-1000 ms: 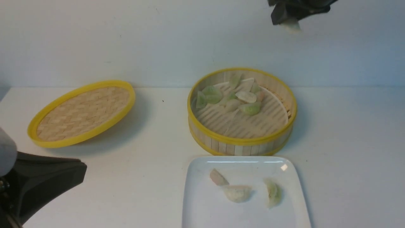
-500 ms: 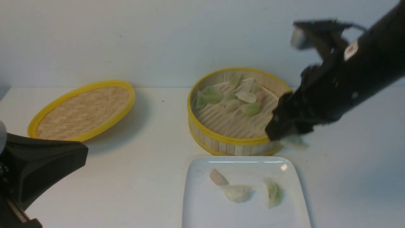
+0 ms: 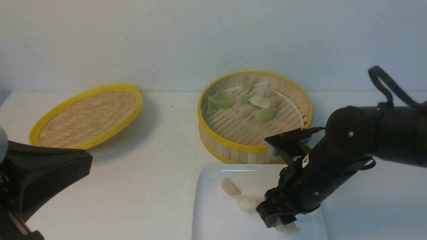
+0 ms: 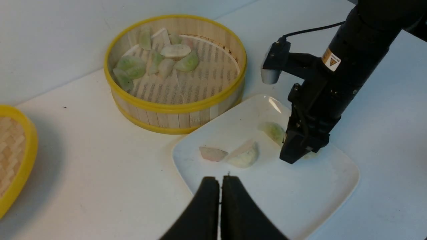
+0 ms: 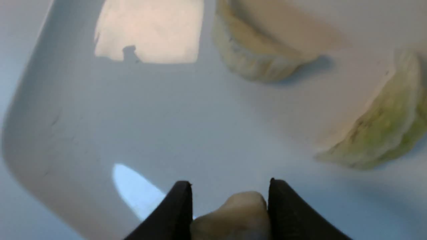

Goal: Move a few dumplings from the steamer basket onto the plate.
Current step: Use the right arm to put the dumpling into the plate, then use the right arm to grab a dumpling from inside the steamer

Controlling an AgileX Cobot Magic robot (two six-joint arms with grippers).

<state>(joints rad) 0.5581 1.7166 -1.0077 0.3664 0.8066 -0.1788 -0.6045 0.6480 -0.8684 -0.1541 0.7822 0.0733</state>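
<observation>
The white plate (image 3: 213,216) lies in front of the steamer basket (image 3: 253,148). My right gripper (image 3: 280,225) is low over the plate's right part, shut on a pale dumpling (image 5: 233,213) that pokes out between its fingers. Whether that dumpling touches the plate I cannot tell. On the plate lie a pinkish dumpling (image 3: 230,187), a white one (image 3: 247,204) and a green one (image 4: 273,130), which the right arm hides in the front view. Several dumplings (image 3: 247,101) sit at the back of the basket. My left gripper (image 4: 220,178) is shut and empty, high above the table at the far left, well away from the plate.
A shallow woven lid (image 3: 86,118) with a yellow rim leans at the left of the white table. The right arm's black body (image 3: 360,143) reaches across in front of the basket's right side. A pale wall closes the back.
My right arm has come down from high above the basket to the plate, carrying the pale dumpling. The left arm has stayed almost still.
</observation>
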